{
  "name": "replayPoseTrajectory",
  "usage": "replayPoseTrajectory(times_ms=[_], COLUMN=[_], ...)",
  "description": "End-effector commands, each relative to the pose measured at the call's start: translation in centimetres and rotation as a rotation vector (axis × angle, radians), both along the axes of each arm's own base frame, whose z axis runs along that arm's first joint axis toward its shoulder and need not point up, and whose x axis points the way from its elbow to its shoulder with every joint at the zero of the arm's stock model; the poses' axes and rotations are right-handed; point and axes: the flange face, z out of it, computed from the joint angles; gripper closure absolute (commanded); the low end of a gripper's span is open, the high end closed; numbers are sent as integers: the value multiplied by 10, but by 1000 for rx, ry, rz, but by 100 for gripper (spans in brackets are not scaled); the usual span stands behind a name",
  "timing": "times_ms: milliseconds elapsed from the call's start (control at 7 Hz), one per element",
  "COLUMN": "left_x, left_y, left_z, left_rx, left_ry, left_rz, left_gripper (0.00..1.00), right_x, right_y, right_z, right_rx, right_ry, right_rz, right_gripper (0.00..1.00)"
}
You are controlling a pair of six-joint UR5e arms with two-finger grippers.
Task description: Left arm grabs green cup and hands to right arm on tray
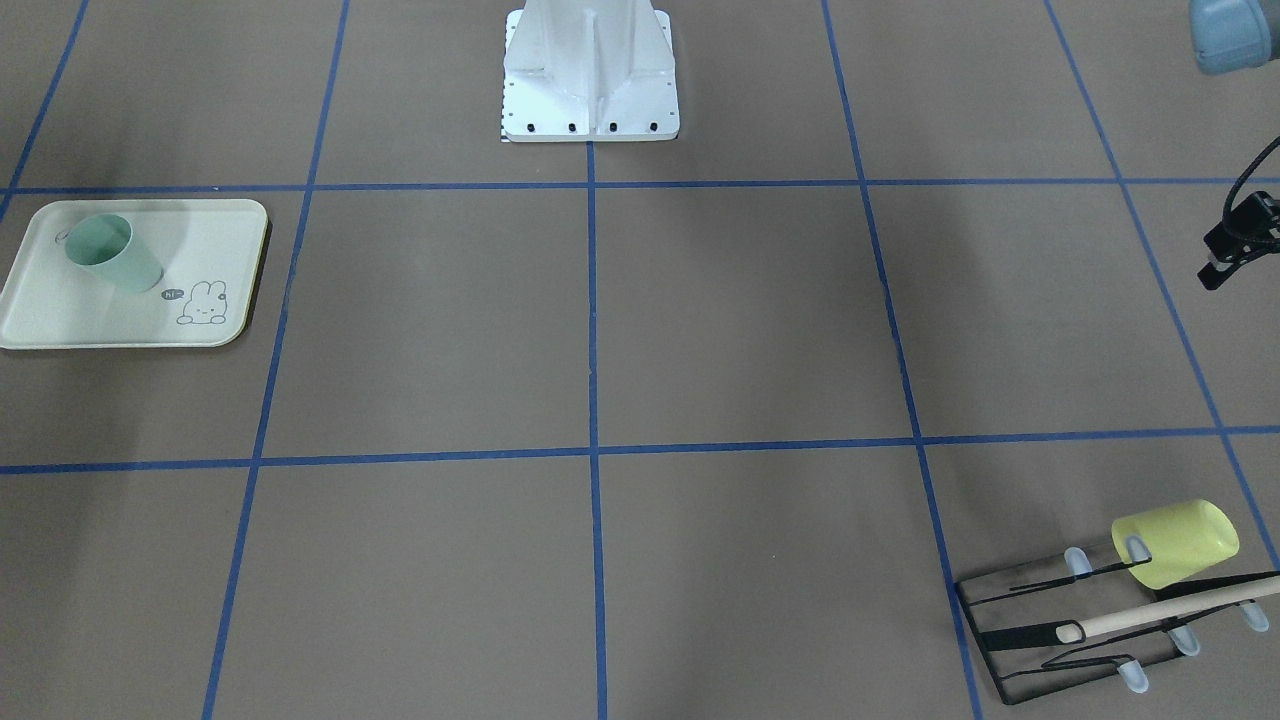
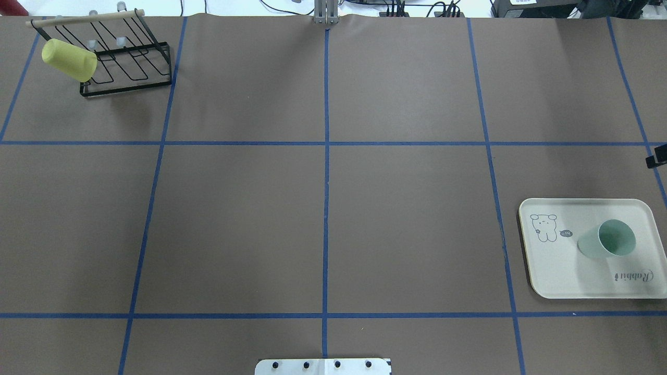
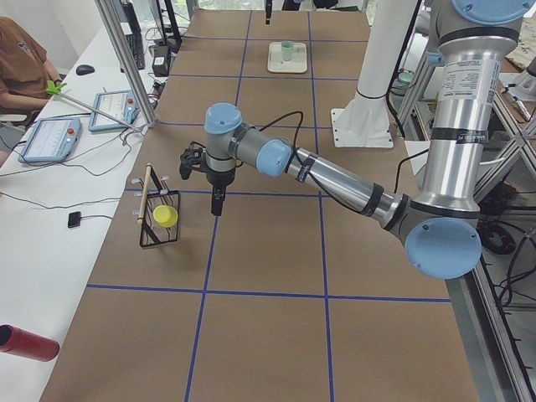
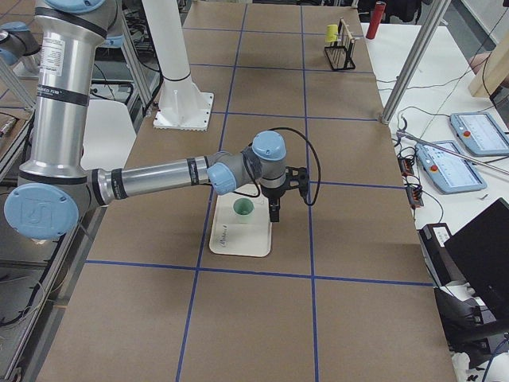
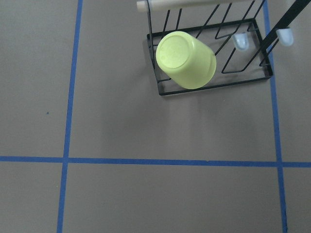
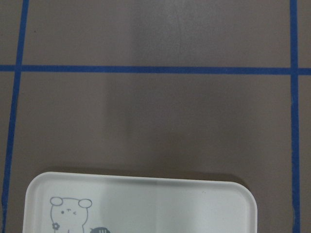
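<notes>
The green cup stands upright on the cream tray, mouth up, beside the rabbit drawing; nothing holds it. It also shows in the front view as the green cup on the tray. In the exterior right view my right gripper hangs just beyond the tray's edge, next to the cup and apart from it. My left gripper points down over bare table beside the rack. I cannot tell whether either gripper is open or shut. The right wrist view holds only one side of the tray.
A yellow-green cup hangs upturned on a black wire rack at the far left corner; the left wrist camera sees it. The white robot base stands mid-table. A person sits past the table's end by tablets.
</notes>
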Motion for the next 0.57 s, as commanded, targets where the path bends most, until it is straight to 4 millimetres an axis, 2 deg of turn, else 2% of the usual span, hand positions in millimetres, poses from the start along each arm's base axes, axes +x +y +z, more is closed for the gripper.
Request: replayPoseTrajectory(times_ms=[0,143,286,429], left_x=[-16,-44,-67,-70], left_y=[-4,-9,-12,-13], left_z=[35,75,105,125], left_rx=[-32,-44,-67,-101], left_ry=[25,44,84,84], left_rz=[56,81,84,79], left_gripper=[0,0,0,0], right_x=[27,27,27,28], right_y=[-32,-37,-37,-37], right_z=[-17,-13,-11,-9], right_rx=[1,-6,-8,-17], right_ry=[52,52,54,57], right_rz=[-58,-56,-56,-55], right_gripper=[1,1,1,1])
